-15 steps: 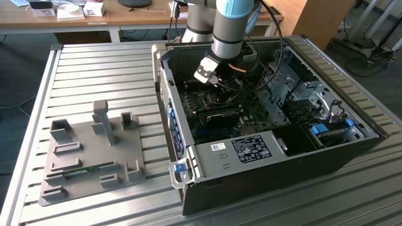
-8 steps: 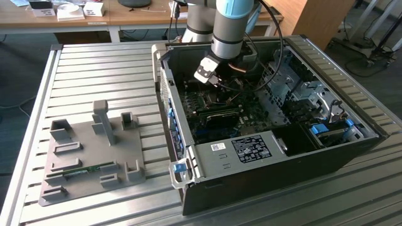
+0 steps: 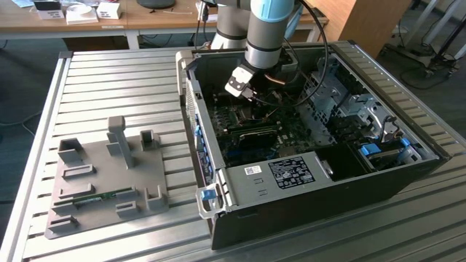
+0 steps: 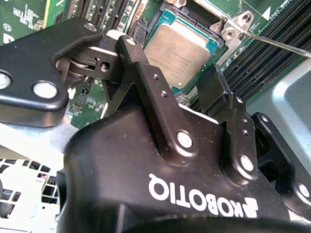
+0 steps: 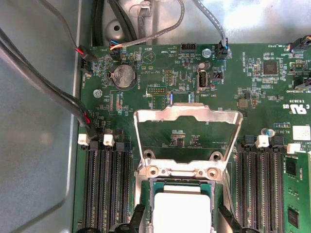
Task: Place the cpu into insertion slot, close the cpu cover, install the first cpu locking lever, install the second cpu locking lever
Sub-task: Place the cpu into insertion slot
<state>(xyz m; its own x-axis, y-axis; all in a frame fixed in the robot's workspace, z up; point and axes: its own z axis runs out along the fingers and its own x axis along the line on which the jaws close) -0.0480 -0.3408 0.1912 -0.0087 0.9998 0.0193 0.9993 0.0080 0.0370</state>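
Dull silver cpu [image 5: 182, 211] seated in insertion slot [image 4: 153, 24]; cpu cover [image 5: 187, 110] raised; pincer [image 4: 170, 60] spread wide, empty.

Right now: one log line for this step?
cpu: in insertion slot | cpu cover: open | fingers: open, flanking cpu

In the second wrist view a brand word in white capitals stands upside down on the black body of the gripper [image 4: 166, 59]. The metal top of the cpu [image 4: 177, 48] carries faint grey lines of print, too weak to read. In the first wrist view the green board [image 5: 252, 87] has tiny white codes beside its parts, a white triangle sign [image 5: 148, 56] and a white sticker [image 5: 301, 132] at one edge. In the exterior view a black label [image 3: 291, 172] with white print and a small white tag [image 3: 252, 170] sit on the grey panel [image 3: 248, 191], both too small to read.
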